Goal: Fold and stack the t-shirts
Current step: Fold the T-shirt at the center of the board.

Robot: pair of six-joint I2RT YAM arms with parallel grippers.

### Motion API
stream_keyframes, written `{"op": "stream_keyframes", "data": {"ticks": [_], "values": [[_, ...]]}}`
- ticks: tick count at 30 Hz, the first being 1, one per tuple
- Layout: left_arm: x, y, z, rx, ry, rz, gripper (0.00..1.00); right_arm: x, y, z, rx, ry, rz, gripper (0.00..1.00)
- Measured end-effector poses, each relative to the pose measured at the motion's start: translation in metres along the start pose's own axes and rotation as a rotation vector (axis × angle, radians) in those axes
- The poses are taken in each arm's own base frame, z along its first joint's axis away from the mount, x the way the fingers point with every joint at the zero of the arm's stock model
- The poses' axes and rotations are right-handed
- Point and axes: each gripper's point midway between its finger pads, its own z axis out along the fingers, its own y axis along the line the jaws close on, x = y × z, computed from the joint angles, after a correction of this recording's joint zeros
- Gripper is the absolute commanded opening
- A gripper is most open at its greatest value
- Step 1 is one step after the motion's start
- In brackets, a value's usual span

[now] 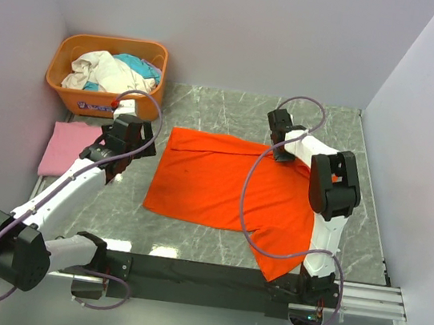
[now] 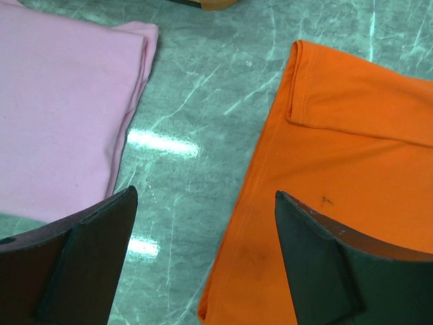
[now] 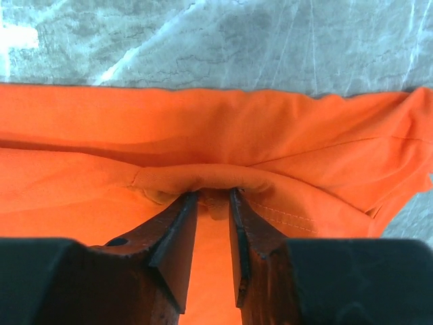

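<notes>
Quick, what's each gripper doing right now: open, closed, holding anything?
Left gripper: open, holding nothing.
Right gripper: closed on a fold of the orange t-shirt.

The grey-green marbled table (image 1: pixel 231 116) carries an orange-red t-shirt (image 1: pixel 206 181) spread out mid-table; a folded light pink t-shirt (image 1: pixel 65 147) lies at its left edge; an orange plastic basket (image 1: pixel 88 101) of clothes stands at the far-left corner

Two arms on show: left arm (image 1: pixel 68 186) and right arm (image 1: pixel 322 254), both white tubes broken up by chunky black joints. A mauve cable (image 1: pixel 244 203) loops loosely along each one. Up close, the fingers (image 2: pixel 88 264) are matte black wedges, flat-faced, with edges slightly scuffed.
</notes>
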Motion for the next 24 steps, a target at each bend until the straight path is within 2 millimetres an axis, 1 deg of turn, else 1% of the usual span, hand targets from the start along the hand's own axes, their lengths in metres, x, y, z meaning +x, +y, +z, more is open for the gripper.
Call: {"op": "stream_keyframes", "data": {"ticks": [1,2,4,11,12,14,15,16,21,24], "values": [[0.0001,0.0000,0.0001,0.000,0.000,0.000,0.88,-0.0002,-0.0004,-0.0002,0.002,0.000,0.001,0.26],[0.0002,0.0000,0.0002,0.000,0.001,0.000,0.88,0.0002,-0.0008,-0.0002,0.004,0.001,0.000,0.23],[0.0002,0.0000,0.0002,0.000,0.001,0.000,0.88,0.0013,-0.0020,-0.0003,0.012,0.005,0.001,0.19],[0.0003,0.0000,0.0002,0.000,0.001,0.001,0.88,0.0036,-0.0056,-0.0001,0.030,0.013,-0.002,0.19],[0.0003,0.0000,0.0003,-0.001,0.001,0.001,0.88,0.0040,-0.0061,0.0002,0.031,0.015,-0.001,0.14],[0.0006,0.0000,0.0006,-0.001,0.002,0.001,0.88,0.0042,-0.0071,0.0006,0.032,0.016,0.001,0.09],[0.0006,0.0000,0.0006,-0.001,0.002,0.001,0.88,0.0042,-0.0071,0.0006,0.032,0.016,0.001,0.01],[0.0006,0.0000,0.0006,-0.001,0.002,0.001,0.88,0.0042,-0.0072,0.0006,0.032,0.016,-0.001,0.00],[0.0007,0.0001,0.0006,-0.001,0.003,0.001,0.88,0.0049,-0.0070,-0.0001,0.030,0.019,0.001,0.00],[0.0006,0.0000,0.0006,-0.001,0.002,0.001,0.88,0.0060,-0.0068,-0.0038,0.020,0.025,0.007,0.00]]}}
